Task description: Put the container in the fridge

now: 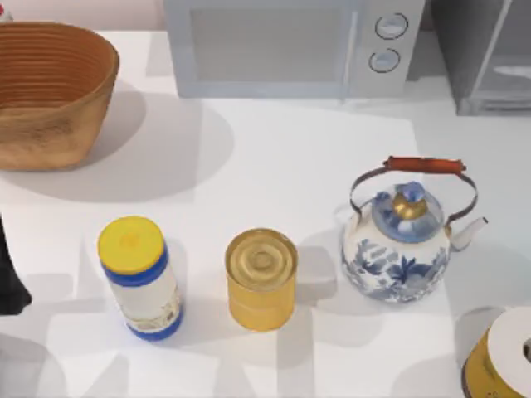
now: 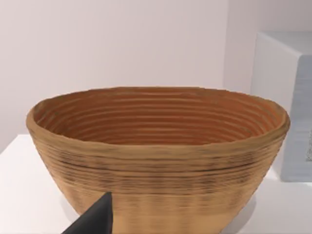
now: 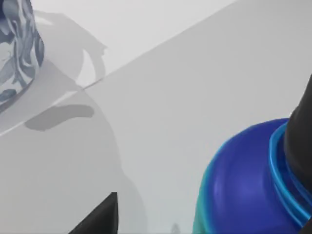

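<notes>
A white table (image 1: 315, 149) crowded with kitchenware, grey fridge (image 1: 485, 54) at its far right corner.
The gold cylindrical tin container (image 1: 261, 279) stands mid-table between a yellow-capped jar (image 1: 139, 276) and a blue-and-white porcelain kettle (image 1: 400, 240); jaw states cannot be told.

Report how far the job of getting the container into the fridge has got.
Nothing looks done yet. In the top view the yellow tin stands on the table between the yellow-capped bottle and the blue-and-white teapot, with no pincer on any of them. The fridge sits at the far right corner, beside the microwave. The left arm is at the table's left edge. Grasp, carry and placement are all left.
</notes>
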Motion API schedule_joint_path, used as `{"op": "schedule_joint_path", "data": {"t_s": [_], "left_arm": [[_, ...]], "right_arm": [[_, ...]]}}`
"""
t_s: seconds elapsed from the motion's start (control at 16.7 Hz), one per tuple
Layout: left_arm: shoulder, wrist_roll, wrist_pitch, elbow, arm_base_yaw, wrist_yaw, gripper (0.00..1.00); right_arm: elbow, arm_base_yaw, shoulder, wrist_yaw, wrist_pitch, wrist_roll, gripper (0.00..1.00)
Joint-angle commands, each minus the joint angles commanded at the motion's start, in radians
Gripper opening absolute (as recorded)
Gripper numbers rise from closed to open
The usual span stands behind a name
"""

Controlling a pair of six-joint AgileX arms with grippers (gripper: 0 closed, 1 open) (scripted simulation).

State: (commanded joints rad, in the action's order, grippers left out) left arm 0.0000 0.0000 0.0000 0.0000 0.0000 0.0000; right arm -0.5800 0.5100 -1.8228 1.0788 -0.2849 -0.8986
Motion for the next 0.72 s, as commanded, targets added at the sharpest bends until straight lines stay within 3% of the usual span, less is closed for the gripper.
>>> {"op": "schedule_joint_path", "data": {"t_s": [0.66, 0.72], "left_arm": [[0.0, 0.0, 0.0, 0.0, 0.0, 0.0, 1.0], [0.0, 0.0, 0.0, 0.0, 0.0, 0.0, 1.0]], "right_arm": [[0.0, 0.0, 0.0, 0.0, 0.0, 0.0, 0.03], [0.0, 0.0, 0.0, 0.0, 0.0, 0.0, 0.01]]}}
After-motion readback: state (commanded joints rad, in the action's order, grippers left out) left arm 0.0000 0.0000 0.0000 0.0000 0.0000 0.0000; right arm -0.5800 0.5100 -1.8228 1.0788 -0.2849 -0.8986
